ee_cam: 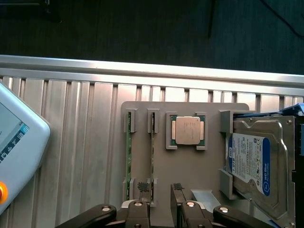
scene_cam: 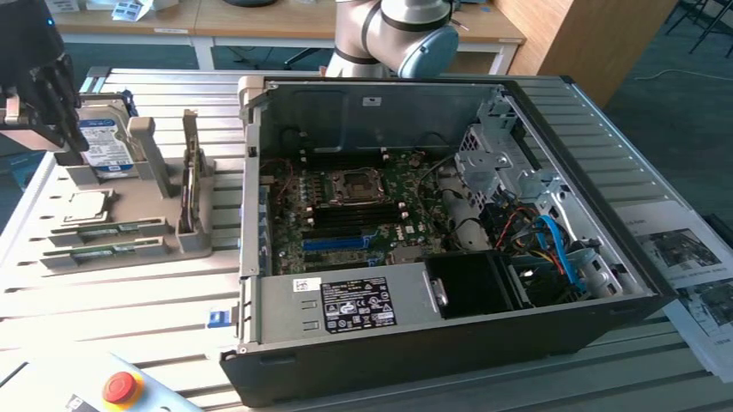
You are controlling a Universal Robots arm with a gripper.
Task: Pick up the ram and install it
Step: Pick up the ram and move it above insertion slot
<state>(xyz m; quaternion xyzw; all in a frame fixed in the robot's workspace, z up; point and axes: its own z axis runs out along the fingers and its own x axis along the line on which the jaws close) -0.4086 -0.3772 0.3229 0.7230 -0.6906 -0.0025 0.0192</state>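
**Ram in its holder, hand open above it**

The ram (ee_cam: 153,152) stands on edge in a slot of the grey holder plate (ee_cam: 142,142), a thin green strip with a clip at each end; a second ram stick (ee_cam: 128,161) stands in the slot just beside it, parallel and apart from it; neither stick is lifted. On the ram's other side a square silver processor chip (ee_cam: 187,130) lies flat in its own cradle; past that a Western Digital Blue hard drive (ee_cam: 259,161) leans in a bracket at the plate's edge.

The hand (ee_cam: 160,191) hangs over one end of the holder with its fingers moderately spread and nothing between them, only bare grey plate showing in the gap; the fingertips are well above the ram, and neither touches it.

The holder rests on a ribbed aluminium worktop (ee_cam: 71,142); a teach pendant (ee_cam: 14,142) with a red stop button (scene_cam: 120,386) lies near it. To the exterior view's right of the holder an open computer case (scene_cam: 458,352) lies on its side, well apart from the ram; its motherboard (scene_cam: 390,215) faces up, with the processor socket (scene_cam: 349,184) and a blue slot (scene_cam: 343,243) showing; the robot arm (scene_cam: 401,34) rises behind the case.
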